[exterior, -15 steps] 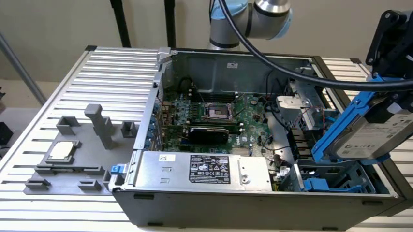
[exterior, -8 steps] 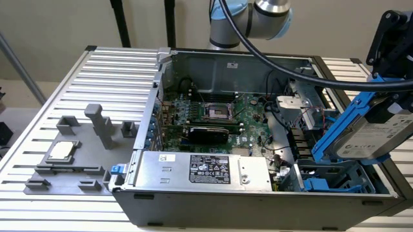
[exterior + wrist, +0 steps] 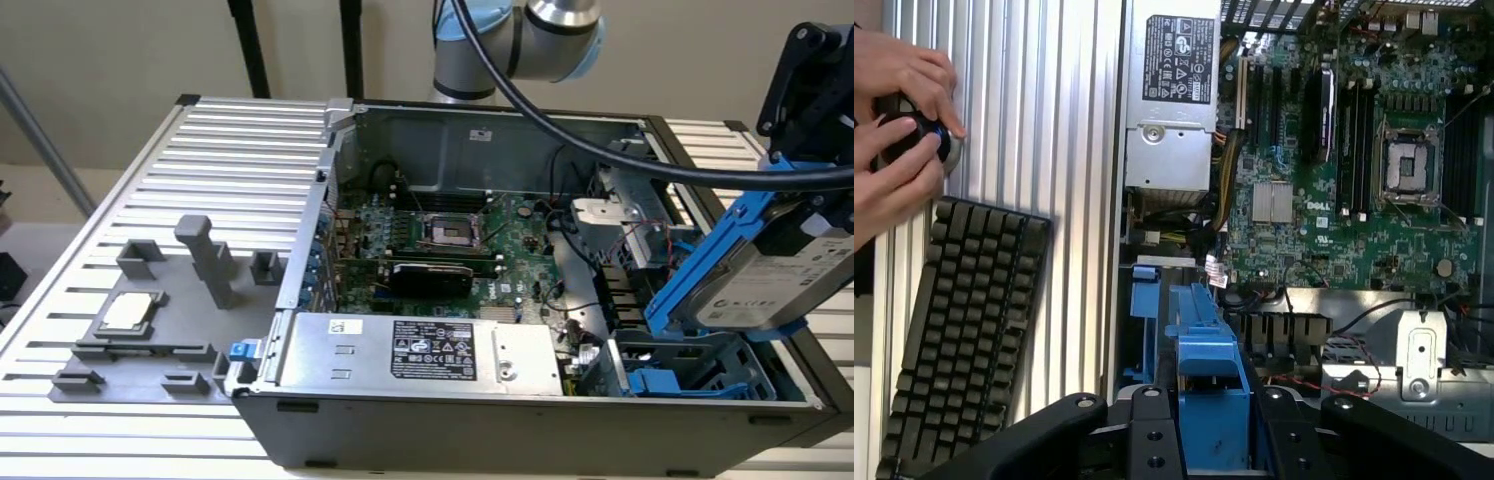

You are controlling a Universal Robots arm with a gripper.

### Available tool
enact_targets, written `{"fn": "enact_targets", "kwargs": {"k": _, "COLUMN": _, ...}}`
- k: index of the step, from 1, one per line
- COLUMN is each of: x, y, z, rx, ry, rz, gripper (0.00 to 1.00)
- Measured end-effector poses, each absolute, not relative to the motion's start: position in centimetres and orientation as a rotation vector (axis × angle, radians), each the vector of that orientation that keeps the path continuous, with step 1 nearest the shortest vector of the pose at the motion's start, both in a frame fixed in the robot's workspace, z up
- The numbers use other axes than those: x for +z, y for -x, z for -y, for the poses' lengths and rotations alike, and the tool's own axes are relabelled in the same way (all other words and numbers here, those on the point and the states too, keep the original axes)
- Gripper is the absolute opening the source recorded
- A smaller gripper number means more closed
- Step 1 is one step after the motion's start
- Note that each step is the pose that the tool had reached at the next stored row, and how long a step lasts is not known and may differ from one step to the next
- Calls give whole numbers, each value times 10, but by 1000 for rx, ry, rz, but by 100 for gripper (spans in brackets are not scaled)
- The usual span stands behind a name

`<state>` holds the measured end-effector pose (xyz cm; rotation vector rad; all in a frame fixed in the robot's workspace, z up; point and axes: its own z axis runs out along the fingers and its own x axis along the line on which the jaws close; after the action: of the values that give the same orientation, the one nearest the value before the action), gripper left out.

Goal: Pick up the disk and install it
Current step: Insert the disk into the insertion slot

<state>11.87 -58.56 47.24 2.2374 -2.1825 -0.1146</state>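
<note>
We see an open computer case (image 3: 400, 425) lying on a slatted metal table (image 3: 227, 150), its green motherboard (image 3: 521, 240) exposed, with a bare CPU socket (image 3: 447, 230). Along the near wall sits a silver power supply (image 3: 521, 350) with a black label, and a blue plastic bay (image 3: 681, 378) lies toward the exterior view's right. At that view's left, a grey fixture (image 3: 134, 375) carries a small square chip (image 3: 130, 312). A black keyboard (image 3: 959, 330) rests on the table.
</note>
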Motion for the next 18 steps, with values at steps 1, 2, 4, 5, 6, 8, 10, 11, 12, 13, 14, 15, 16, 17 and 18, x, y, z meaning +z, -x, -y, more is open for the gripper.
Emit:
{"fn": "enact_targets", "kwargs": {"k": 1, "x": 471, "y": -118, "z": 586, "rx": -114, "ry": -2238, "rz": 2183, "gripper": 33}}
{"fn": "enact_targets", "kwargs": {"k": 2, "x": 470, "y": -117, "z": 586, "rx": -114, "ry": -2238, "rz": 2183, "gripper": 33}}
{"fn": "enact_targets", "kwargs": {"k": 4, "x": 466, "y": -115, "z": 586, "rx": -114, "ry": -2237, "rz": 2184, "gripper": 33}}
{"fn": "enact_targets", "kwargs": {"k": 5, "x": 464, "y": -115, "z": 586, "rx": -114, "ry": -2237, "rz": 2184, "gripper": 33}}
{"fn": "enact_targets", "kwargs": {"k": 6, "x": 462, "y": -114, "z": 587, "rx": -114, "ry": -2237, "rz": 2184, "gripper": 33}}
{"fn": "enact_targets", "kwargs": {"k": 8, "x": 459, "y": -113, "z": 588, "rx": -114, "ry": -2236, "rz": 2185, "gripper": 33}}
{"fn": "enact_targets", "kwargs": {"k": 10, "x": 455, "y": -113, "z": 591, "rx": -114, "ry": -2236, "rz": 2185, "gripper": 33}}
{"fn": "enact_targets", "kwargs": {"k": 11, "x": 454, "y": -113, "z": 594, "rx": -114, "ry": -2236, "rz": 2185, "gripper": 33}}
{"fn": "enact_targets", "kwargs": {"k": 12, "x": 452, "y": -112, "z": 596, "rx": -114, "ry": -2236, "rz": 2185, "gripper": 33}}
{"fn": "enact_targets", "kwargs": {"k": 13, "x": 451, "y": -112, "z": 596, "rx": -114, "ry": -2235, "rz": 2186, "gripper": 33}}
{"fn": "enact_targets", "kwargs": {"k": 14, "x": 450, "y": -111, "z": 596, "rx": -114, "ry": -2234, "rz": 2186, "gripper": 33}}
{"fn": "enact_targets", "kwargs": {"k": 15, "x": 450, "y": -110, "z": 597, "rx": -114, "ry": -2233, "rz": 2187, "gripper": 33}}
{"fn": "enact_targets", "kwargs": {"k": 16, "x": 449, "y": -110, "z": 597, "rx": -114, "ry": -2233, "rz": 2188, "gripper": 33}}
{"fn": "enact_targets", "kwargs": {"k": 17, "x": 449, "y": -110, "z": 597, "rx": -114, "ry": -2233, "rz": 2188, "gripper": 33}}
{"fn": "enact_targets", "kwargs": {"k": 18, "x": 449, "y": -110, "z": 596, "rx": -114, "ry": -2232, "rz": 2188, "gripper": 33}}
